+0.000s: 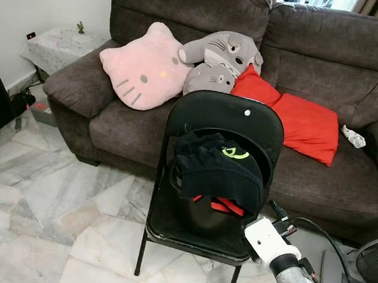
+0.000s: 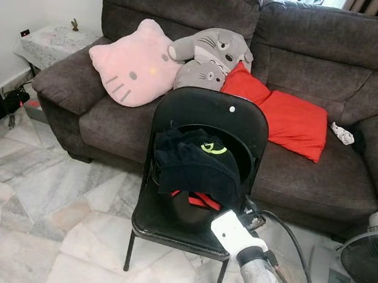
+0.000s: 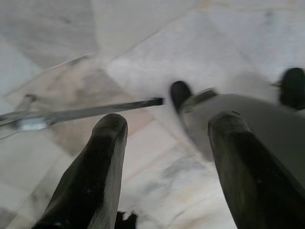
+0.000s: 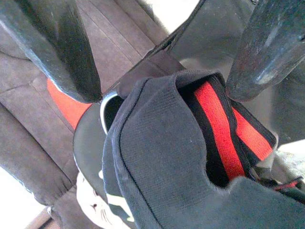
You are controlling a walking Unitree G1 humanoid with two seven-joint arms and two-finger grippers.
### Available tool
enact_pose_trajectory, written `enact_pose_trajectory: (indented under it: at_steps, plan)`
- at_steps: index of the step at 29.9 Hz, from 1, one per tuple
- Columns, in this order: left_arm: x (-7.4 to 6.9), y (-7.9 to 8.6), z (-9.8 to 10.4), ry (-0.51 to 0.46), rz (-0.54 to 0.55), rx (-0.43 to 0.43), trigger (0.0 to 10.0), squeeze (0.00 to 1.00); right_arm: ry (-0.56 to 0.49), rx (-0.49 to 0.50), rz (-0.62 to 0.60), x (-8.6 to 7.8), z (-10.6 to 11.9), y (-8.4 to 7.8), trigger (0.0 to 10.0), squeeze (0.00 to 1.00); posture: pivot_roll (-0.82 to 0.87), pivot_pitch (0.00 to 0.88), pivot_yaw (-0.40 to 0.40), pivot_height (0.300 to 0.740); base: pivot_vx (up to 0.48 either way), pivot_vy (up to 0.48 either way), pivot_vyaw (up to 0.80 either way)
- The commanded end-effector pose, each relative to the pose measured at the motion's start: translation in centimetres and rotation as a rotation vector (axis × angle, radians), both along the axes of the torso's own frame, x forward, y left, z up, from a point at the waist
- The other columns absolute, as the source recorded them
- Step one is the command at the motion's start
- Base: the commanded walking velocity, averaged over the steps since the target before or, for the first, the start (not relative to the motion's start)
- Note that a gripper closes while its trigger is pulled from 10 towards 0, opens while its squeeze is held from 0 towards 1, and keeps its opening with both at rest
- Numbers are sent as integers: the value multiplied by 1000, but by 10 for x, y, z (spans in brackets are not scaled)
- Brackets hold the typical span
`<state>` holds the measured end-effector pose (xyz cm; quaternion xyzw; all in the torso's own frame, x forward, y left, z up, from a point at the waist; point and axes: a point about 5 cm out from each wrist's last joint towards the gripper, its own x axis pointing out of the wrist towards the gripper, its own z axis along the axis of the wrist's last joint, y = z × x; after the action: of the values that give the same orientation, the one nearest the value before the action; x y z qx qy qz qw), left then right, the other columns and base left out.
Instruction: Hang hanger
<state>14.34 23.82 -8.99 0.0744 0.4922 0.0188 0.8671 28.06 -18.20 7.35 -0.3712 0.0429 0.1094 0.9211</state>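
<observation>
left eye view: a black folding chair [image 1: 198, 177] stands in front of the brown sofa [image 1: 321, 75]; a dark garment [image 1: 217, 166] with red stripes lies heaped in a black bucket on the chair seat, no hanger discernible.

left wrist view: left gripper [image 3: 167, 157] jaws wide over marble floor [image 3: 157, 43].

right wrist view: right gripper [image 4: 157, 62] jaws wide, just beside the garment on the chair.

Chair [image 1: 222, 121] sits near on the floor [image 1: 40, 233] before the sofa [image 1: 324, 54], clothes [image 1: 219, 166] heaped in a bucket on its seat, cushions [image 1: 146, 67] lined along the sofa behind, side table [image 1: 59, 46] far left, fan [image 1: 375, 264] near right.
</observation>
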Motion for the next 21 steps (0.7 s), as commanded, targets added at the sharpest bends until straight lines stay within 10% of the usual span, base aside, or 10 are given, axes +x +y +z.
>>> enact_pose_trajectory:
  at_steps: [1, 9, 21]
  plan:
    - [-10, 4, -3, 35, 10, -10, 10000, 0, -12, 1, -48, 4, -1, -4, 10000, 0, -184, 71, -16, 740, 0, 0, 0]
    - [-15, -2, -6, 39, -3, -9, 10000, 0, -24, 9, -94, 7, -6, -5, 10000, 0, -181, 74, -12, 740, 0, 0, 0]
    - [2, -54, -10, 15, -48, -42, 10000, 0, -63, 28, -151, 14, -9, -9, 10000, 0, -178, 75, -6, 740, 0, 0, 0]
